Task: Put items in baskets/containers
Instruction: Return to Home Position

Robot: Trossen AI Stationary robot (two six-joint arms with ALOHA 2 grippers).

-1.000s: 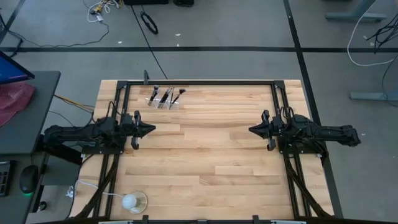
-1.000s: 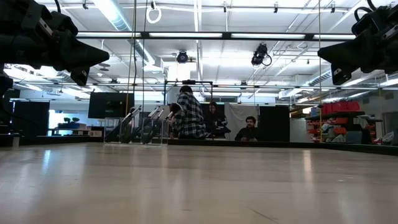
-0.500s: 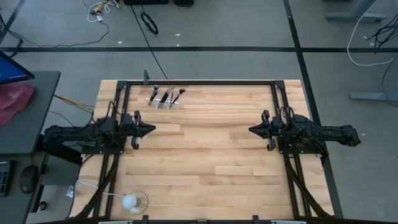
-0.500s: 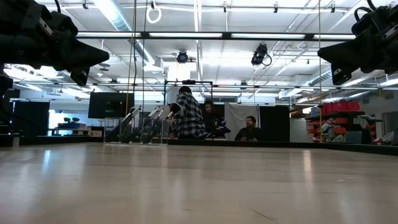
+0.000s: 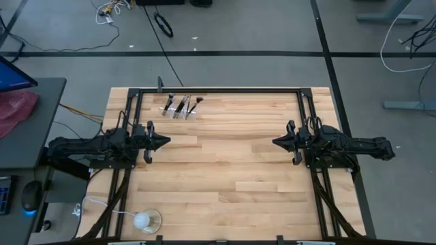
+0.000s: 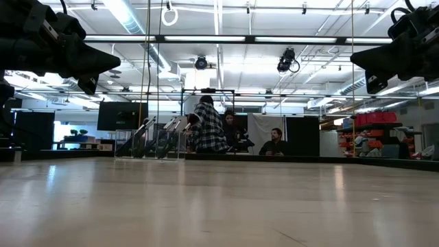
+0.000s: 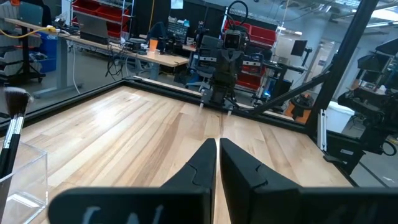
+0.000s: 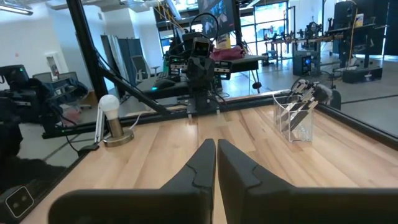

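**Brushes in the holder, both arms drawn back**

High view: we see the left gripper (image 5: pixel 163 141) and right gripper (image 5: pixel 277 141) facing each other across the bare middle of the table (image 5: pixel 231 170), arms level and folded over their own sides. The brushes (image 5: pixel 184 104) stand in the clear holder (image 5: pixel 180 111) at the far edge, nearer the left arm. No brush lies loose on the wood.

Low view: both grippers hang high above the boards. The holder sits far off, with handles leaning out of it.

Left wrist view: the fingers (image 7: pixel 202 165) are pressed together to a thin slit, pinching nothing. One fluffy brush head shows beside them.

Right wrist view: the same here, fingers (image 8: pixel 200 165) together and empty.

We judge the brushes light, with stiff handles and soft heads, best pinched mid-handle. The holder looks light enough to tip or slide if nudged.
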